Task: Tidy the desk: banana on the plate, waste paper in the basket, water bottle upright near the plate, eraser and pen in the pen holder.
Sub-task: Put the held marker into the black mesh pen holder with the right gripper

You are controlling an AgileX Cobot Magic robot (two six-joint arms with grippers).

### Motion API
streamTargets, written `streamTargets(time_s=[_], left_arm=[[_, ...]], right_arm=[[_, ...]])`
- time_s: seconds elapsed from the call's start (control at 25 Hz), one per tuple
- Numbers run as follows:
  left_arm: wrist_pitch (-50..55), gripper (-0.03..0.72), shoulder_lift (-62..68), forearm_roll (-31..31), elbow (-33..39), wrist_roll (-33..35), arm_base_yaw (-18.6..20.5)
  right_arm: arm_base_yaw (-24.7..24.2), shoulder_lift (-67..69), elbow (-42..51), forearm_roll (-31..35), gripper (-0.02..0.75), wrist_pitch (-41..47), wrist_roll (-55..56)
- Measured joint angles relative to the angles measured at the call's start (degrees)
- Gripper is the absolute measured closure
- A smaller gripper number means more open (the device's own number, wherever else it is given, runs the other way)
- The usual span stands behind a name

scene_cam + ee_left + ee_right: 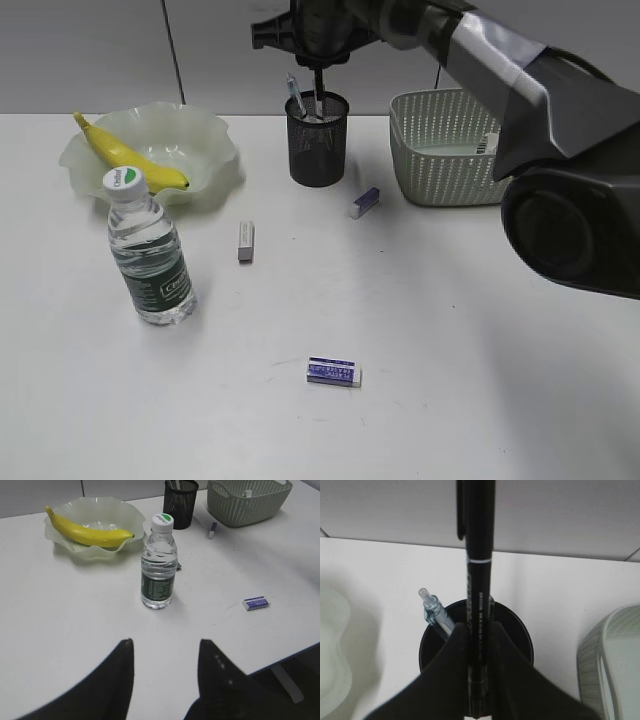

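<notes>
My right gripper (479, 630) is shut on a black pen (479, 565) and holds it upright over the black mesh pen holder (317, 140), which has a clear blue pen (436, 614) in it. The pen's lower end (318, 95) hangs at the holder's mouth. The banana (130, 155) lies on the pale green plate (215, 135). The water bottle (148, 248) stands upright in front of the plate. Three erasers lie on the table: a purple one (364, 201), a grey one (245, 241) and a blue-labelled one (334, 372). My left gripper (165, 642) is open and empty, high over the near table.
A grey-green slotted basket (450, 150) stands at the back right, next to the pen holder, with something white inside. The table's front edge shows at the lower right of the left wrist view (295, 650). A grey wall runs behind the table.
</notes>
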Motion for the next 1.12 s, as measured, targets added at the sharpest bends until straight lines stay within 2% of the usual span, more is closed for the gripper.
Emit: streamTargets(time_s=[0.36, 0.48, 0.68, 0.76, 0.88, 1.12], left_arm=[[0.0, 0.378, 0.0, 0.0, 0.0, 0.0, 0.0], [0.0, 0.378, 0.0, 0.1, 0.0, 0.0, 0.0], [0.0, 0.378, 0.0, 0.1, 0.0, 0.0, 0.0], [0.0, 0.378, 0.0, 0.1, 0.0, 0.0, 0.0], [0.0, 0.378, 0.0, 0.1, 0.0, 0.0, 0.0], [0.0, 0.378, 0.0, 0.1, 0.0, 0.0, 0.0]], right_arm=[[0.0, 4.4, 0.0, -0.2, 0.649, -2.0, 0.2], [0.0, 4.5, 0.0, -0.2, 0.591, -2.3, 0.3], [0.0, 4.5, 0.0, -0.2, 0.375, -2.2, 0.3], [0.0, 4.5, -0.3, -0.2, 0.328, -1.0, 0.3], [0.0, 4.5, -2.6, -0.5, 0.302, 2.6, 0.3], [0.0, 4.5, -12.2, 0.0, 0.298, 10.8, -2.3]])
